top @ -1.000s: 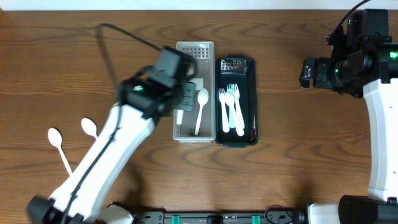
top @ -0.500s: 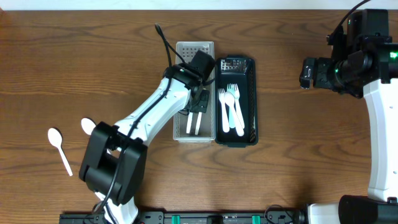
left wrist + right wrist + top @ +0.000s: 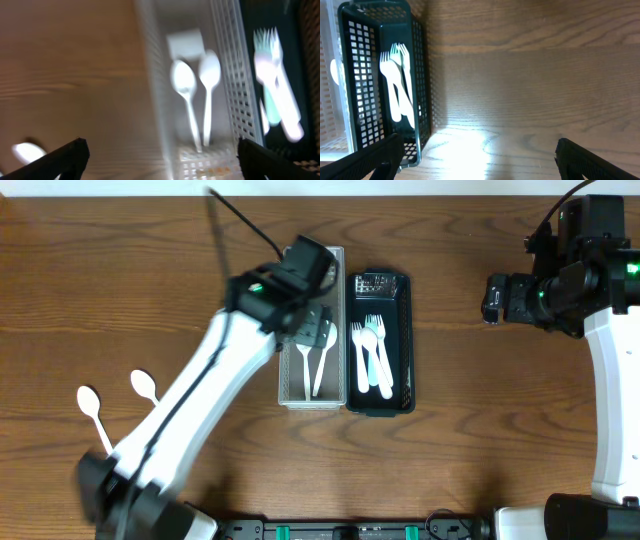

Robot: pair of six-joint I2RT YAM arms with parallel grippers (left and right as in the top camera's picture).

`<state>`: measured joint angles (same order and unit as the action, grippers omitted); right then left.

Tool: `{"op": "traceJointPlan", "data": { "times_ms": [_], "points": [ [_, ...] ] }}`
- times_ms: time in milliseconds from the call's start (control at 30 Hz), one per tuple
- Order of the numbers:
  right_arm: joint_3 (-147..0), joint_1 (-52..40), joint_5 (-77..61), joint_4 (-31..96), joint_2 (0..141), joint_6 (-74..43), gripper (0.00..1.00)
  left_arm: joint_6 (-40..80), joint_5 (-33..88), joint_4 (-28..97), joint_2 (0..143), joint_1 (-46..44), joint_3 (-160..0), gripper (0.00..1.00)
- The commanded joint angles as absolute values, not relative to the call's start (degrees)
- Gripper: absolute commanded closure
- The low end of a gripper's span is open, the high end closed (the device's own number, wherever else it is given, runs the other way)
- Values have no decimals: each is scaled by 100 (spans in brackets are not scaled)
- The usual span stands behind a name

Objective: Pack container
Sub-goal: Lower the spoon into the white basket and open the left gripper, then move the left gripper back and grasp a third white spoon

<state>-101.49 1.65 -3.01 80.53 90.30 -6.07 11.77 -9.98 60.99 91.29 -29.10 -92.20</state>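
Note:
A white slotted basket holds two white spoons side by side. Beside it on the right, a black basket holds several white forks. My left gripper hovers over the white basket, open and empty. The blurred left wrist view shows the spoons below and ahead of the open gripper. Two more white spoons lie on the table at far left. My right gripper hangs open and empty, right of the black basket.
The wooden table stretches bare to the right of the baskets and in front of them. A black cable trails from the left arm across the back of the table.
The left gripper has opened and let a spoon drop into the white basket, which now holds two. The left arm keeps swinging and is blurred. The right arm has not moved.

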Motion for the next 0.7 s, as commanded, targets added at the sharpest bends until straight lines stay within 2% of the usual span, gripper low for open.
{"op": "traceJointPlan", "data": {
  "times_ms": [0, 200, 333, 433, 667],
  "points": [
    [-10123, 209, -322, 8062, 9054, -421, 1, 1374, -1686, 6405, 8320, -2377, -9356, 2],
    [-10123, 209, -322, 8060, 9056, -412, 1, 2556, -1645, 7137, 7575, -377, -9161, 2],
    [-10123, 209, -325, 8060, 9056, -412, 1, 2569, -864, 6862, 7494, 886, -8503, 2],
    [-10123, 207, -325, 8062, 9056, -412, 1, 2427, -471, 6274, 7564, 1483, -7686, 2],
    [-10123, 209, -325, 8128, 9056, -414, 1, 2432, -333, 5009, 7966, 1990, -6112, 2]
  ]
}}
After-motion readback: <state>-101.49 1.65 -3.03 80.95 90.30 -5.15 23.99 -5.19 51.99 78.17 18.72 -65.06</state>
